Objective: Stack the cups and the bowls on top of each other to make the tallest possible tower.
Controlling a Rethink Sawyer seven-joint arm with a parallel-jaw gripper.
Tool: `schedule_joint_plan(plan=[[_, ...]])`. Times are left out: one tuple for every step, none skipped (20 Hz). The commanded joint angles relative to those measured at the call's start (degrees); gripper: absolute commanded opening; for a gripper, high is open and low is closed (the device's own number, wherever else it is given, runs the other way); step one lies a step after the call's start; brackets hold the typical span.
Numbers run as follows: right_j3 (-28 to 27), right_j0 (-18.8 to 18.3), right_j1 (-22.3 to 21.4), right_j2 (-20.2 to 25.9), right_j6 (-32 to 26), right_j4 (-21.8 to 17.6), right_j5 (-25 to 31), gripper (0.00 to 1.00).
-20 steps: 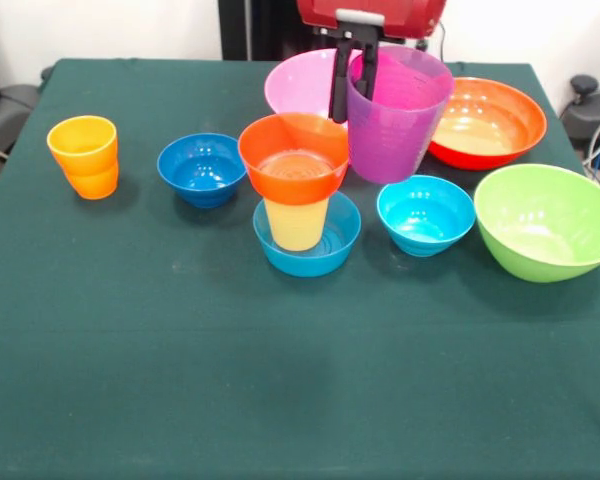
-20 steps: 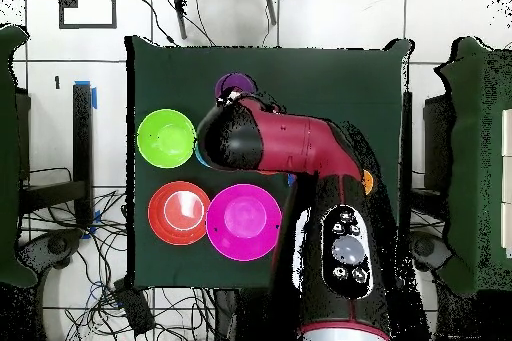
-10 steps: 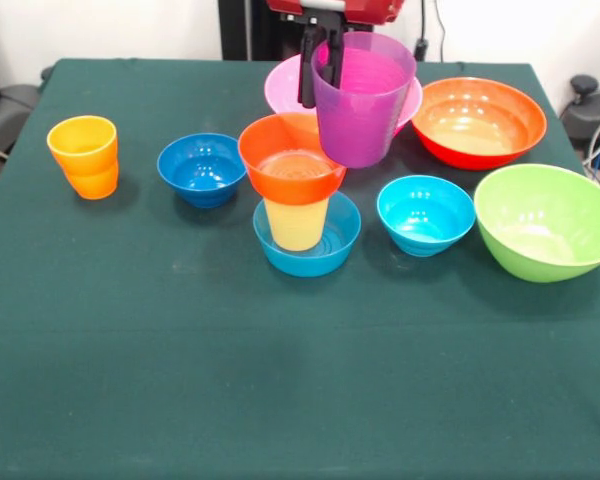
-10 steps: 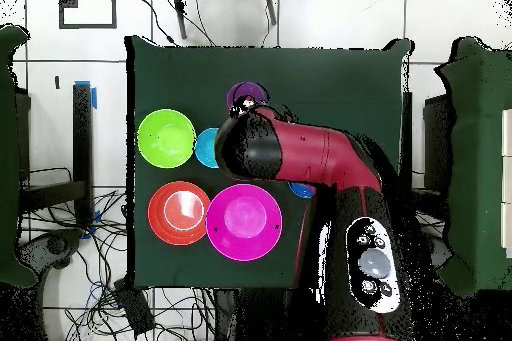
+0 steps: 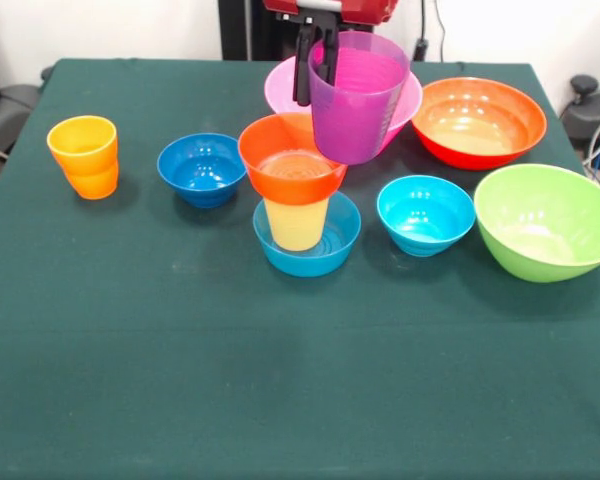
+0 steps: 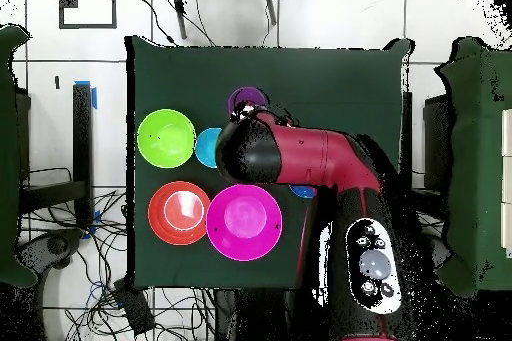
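My gripper is shut on the rim of the purple cup, one finger inside and one outside. It holds the cup upright in the air, just right of and above the tower's top. The tower is a mid-blue small bowl with the yellow cup upright in it and an orange-red small bowl on the cup. The orange cup stands at the left. In the overhead view the purple cup shows beyond the arm, which hides the tower.
On the table stand a dark blue small bowl, a cyan small bowl, a lime green large bowl, an orange-red large bowl and a pink large bowl behind the held cup.
The gripper has carried the purple cup to the left, from beside the orange-red large bowl to just right of the tower's top. The other pieces have not moved.
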Motion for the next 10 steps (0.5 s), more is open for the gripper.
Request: schedule_joint_plan(plan=[[3.72,-0.60,0.68,6.33,-7.91,-4.36,5.35,0.00],[3.71,-0.70,0.62,6.45,-7.93,-4.47,5.47,0.00],[3.69,-0.81,0.57,6.56,-7.94,-4.59,5.60,0.00],[3.74,-0.92,0.56,6.68,-7.87,-4.70,5.54,0.00],[3.75,-1.04,0.60,6.81,-7.83,-4.85,5.51,0.00],[3.75,-1.16,0.64,6.94,-7.78,-4.99,5.48,0.00],[3.78,-1.21,0.66,6.97,-7.69,-5.15,5.38,0.00],[3.81,-1.26,0.67,7.01,-7.59,-5.30,5.28,0.00],[3.91,-1.41,0.63,7.15,-7.58,-5.37,5.26,0.00],[3.97,-1.57,0.60,7.31,-7.68,-5.43,5.24,0.00]])
